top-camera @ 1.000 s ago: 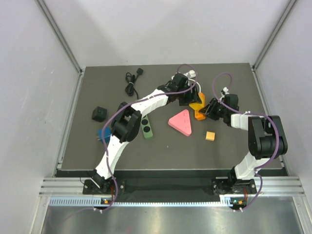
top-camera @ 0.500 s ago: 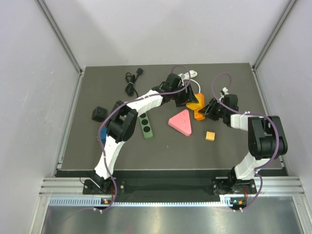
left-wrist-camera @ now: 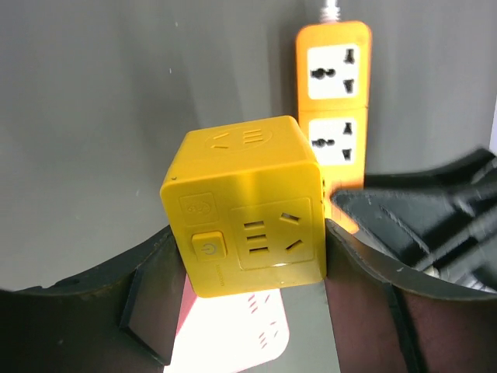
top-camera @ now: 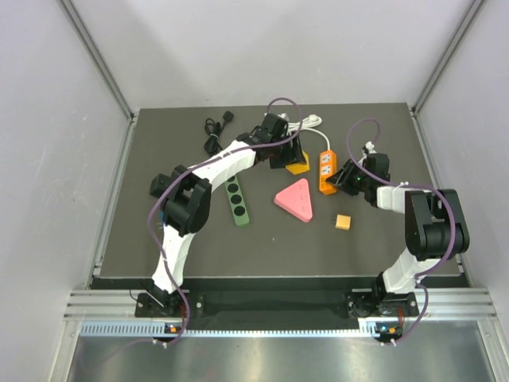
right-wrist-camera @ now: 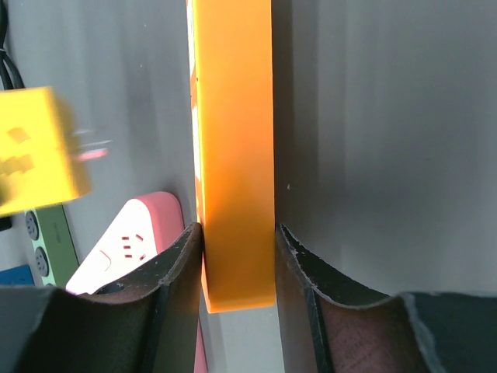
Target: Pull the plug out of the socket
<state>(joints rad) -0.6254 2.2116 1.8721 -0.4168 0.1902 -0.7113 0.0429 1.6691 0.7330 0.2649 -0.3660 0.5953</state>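
Your left claw [left-wrist-camera: 250, 260] gripped the yellow plastic cube plug [left-wrist-camera: 247, 247] near the worktop's [top-camera: 199, 235] far edge, apart from the orange plastic socket strip [top-camera: 325, 169] just to its right. Your right claw [right-wrist-camera: 237, 237] pinched that strip's near end.

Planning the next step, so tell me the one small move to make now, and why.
Probably lower the left end effector to set the yellow cube plug on the table. Its prongs already sit clear of the orange power strip, which the right end effector clamps by its sides, so the pull looks done and only a put-down remains.
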